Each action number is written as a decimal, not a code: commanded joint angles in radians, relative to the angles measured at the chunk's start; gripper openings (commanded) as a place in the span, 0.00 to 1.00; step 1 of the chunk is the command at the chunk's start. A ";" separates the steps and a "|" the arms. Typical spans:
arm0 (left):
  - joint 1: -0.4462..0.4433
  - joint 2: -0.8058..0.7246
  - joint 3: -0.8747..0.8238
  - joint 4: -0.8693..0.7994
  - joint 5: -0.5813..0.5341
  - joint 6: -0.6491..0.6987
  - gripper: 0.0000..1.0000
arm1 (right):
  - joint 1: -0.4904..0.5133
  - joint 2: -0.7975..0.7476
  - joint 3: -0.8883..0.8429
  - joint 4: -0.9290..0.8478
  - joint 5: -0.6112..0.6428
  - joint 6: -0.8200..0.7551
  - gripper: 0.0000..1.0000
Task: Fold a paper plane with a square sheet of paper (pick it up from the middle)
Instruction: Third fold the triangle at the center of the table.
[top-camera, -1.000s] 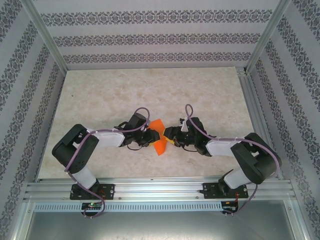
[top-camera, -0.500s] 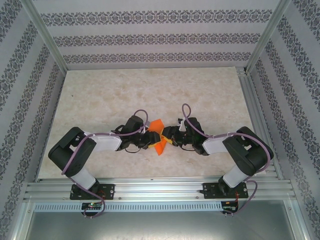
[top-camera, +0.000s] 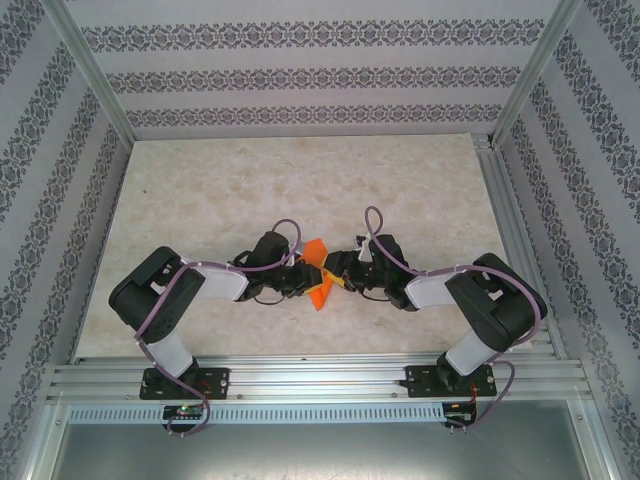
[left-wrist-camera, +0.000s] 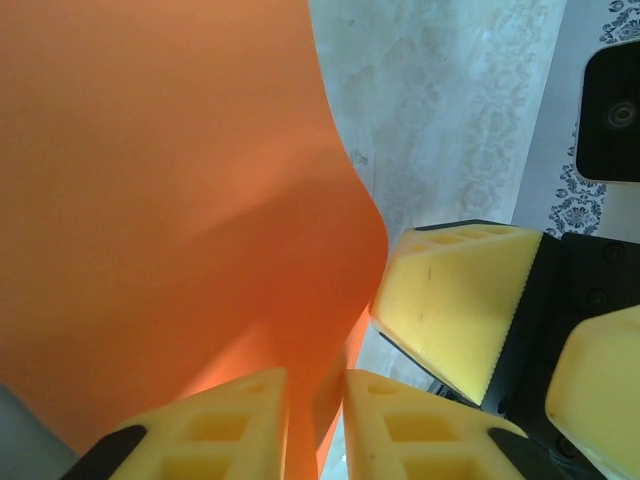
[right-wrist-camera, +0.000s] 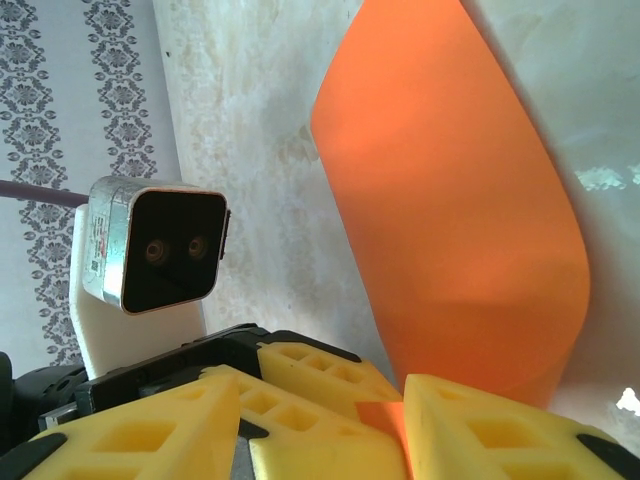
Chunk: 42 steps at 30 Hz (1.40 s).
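Beige marbled table (top-camera: 200, 200) lies under both arms, which meet near its middle with the orange sheet (top-camera: 317, 272) bowed and upright between them. The left gripper (left-wrist-camera: 315, 430) is closing on the sheet's lower edge. The right gripper (right-wrist-camera: 318, 415) stands with jaws apart around that edge (clamping nothing, as far as shows). A clean fold likely needs the right fingers closing squarely beside the left, without tugging the thin paper.

A curved orange paper sheet (left-wrist-camera: 170, 200) filled the left, between the left gripper's (left-wrist-camera: 315, 410) closing yellow fingers (left-wrist-camera: 220, 430). The right gripper (left-wrist-camera: 530, 345) stood parted just beside its edge, the marbled bench (left-wrist-camera: 440, 100) behind.
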 joint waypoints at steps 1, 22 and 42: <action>-0.001 0.005 0.025 0.054 0.012 0.005 0.20 | -0.003 0.001 -0.010 0.041 -0.003 0.001 0.47; 0.082 0.032 0.127 -0.169 0.022 0.202 0.01 | 0.002 -0.223 0.101 -0.552 0.066 -0.323 0.36; 0.082 0.018 0.078 -0.143 0.007 0.202 0.04 | 0.083 -0.085 0.195 -0.590 0.032 -0.331 0.19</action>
